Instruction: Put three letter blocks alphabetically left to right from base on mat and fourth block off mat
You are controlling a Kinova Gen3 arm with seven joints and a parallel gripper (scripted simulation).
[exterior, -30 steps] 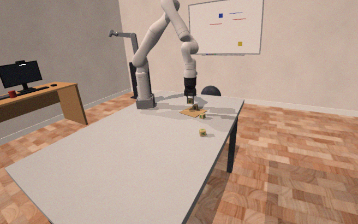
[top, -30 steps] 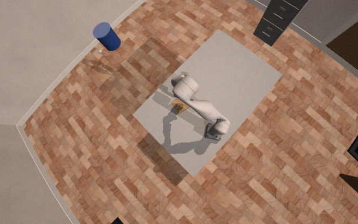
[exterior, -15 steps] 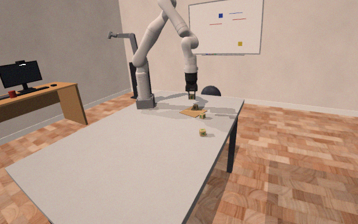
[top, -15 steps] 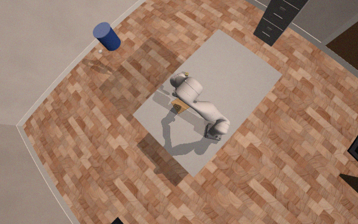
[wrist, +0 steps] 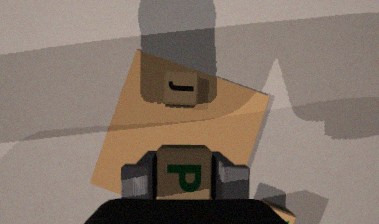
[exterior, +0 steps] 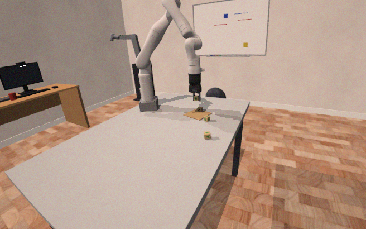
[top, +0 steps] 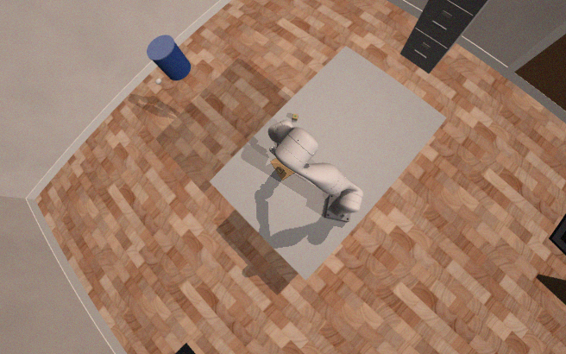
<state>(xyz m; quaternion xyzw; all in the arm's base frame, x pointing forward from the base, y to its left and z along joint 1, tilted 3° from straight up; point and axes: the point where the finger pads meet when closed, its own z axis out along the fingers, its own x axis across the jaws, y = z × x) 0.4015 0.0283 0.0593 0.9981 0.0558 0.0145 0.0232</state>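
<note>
Dark fingers point(exterior: 199, 95) stand partly spread, as you can see, with one on each side of a wooden block marked with a green P point(exterior: 196, 98) point(wrist: 184, 172), which they pinch between them. You will note that the P faces the wrist camera and that the block is held above the table point(top: 364, 101) point(exterior: 121, 156) point(wrist: 40, 30). Lower than the fingers, the orange-brown mat point(top: 275, 162) point(exterior: 194, 115) point(wrist: 220, 135) lies on the table. On it, ahead of the fingers in your wrist view, sits the J block point(top: 279, 170) point(exterior: 198, 109) point(wrist: 180, 87), its black letter on top and its body in shadow; it is apart from the fingers. You find a third block point(exterior: 206, 118) below the fingers, close by one corner of the mat; its letter is too small to read. Farther from the fingers, a fourth block point(top: 295, 116) point(exterior: 207, 135), with a green Y on one side, rests on the table off the mat. You cannot read its top letter.
</note>
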